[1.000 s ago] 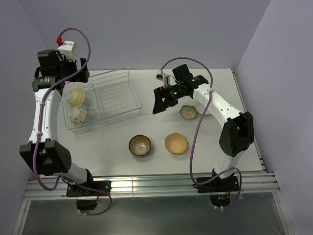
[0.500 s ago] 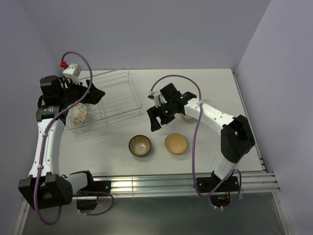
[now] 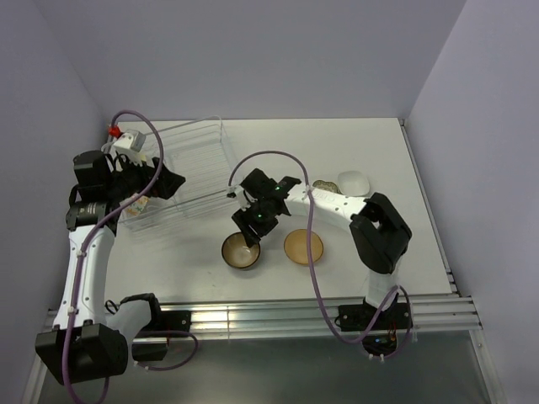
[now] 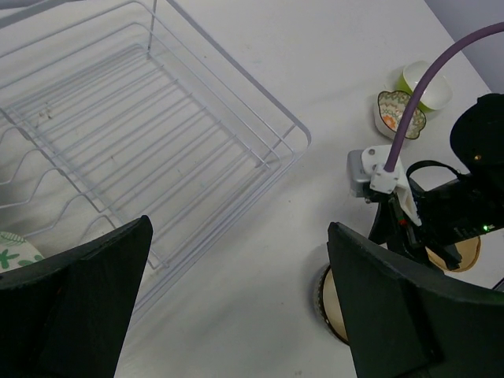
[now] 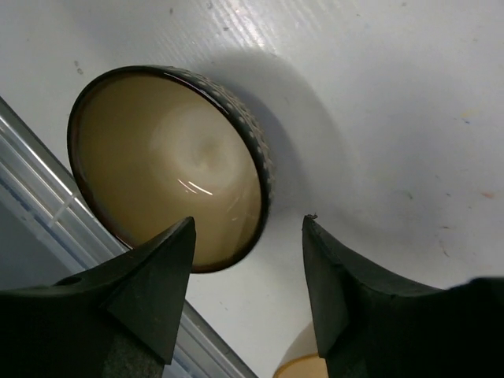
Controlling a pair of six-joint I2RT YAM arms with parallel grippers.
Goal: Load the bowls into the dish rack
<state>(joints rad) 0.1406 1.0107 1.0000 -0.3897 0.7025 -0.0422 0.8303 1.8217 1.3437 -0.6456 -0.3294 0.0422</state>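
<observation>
The dish rack (image 3: 202, 164) at the far left of the surface (image 3: 379, 151) holds a white, green-patterned bowl (image 4: 14, 253) at its left end, and the left tool (image 4: 238, 228) hangs over the rack, jaws spread wide. The dark brown bowl (image 5: 169, 165) sits upright on the surface beside the tan-orange bowl (image 3: 303, 246), with the right tool (image 5: 248, 224) just above it, jaws apart either side of its rim. The scalloped bowl (image 4: 398, 114) and lime-green bowl (image 4: 425, 83) sit together farther back.
</observation>
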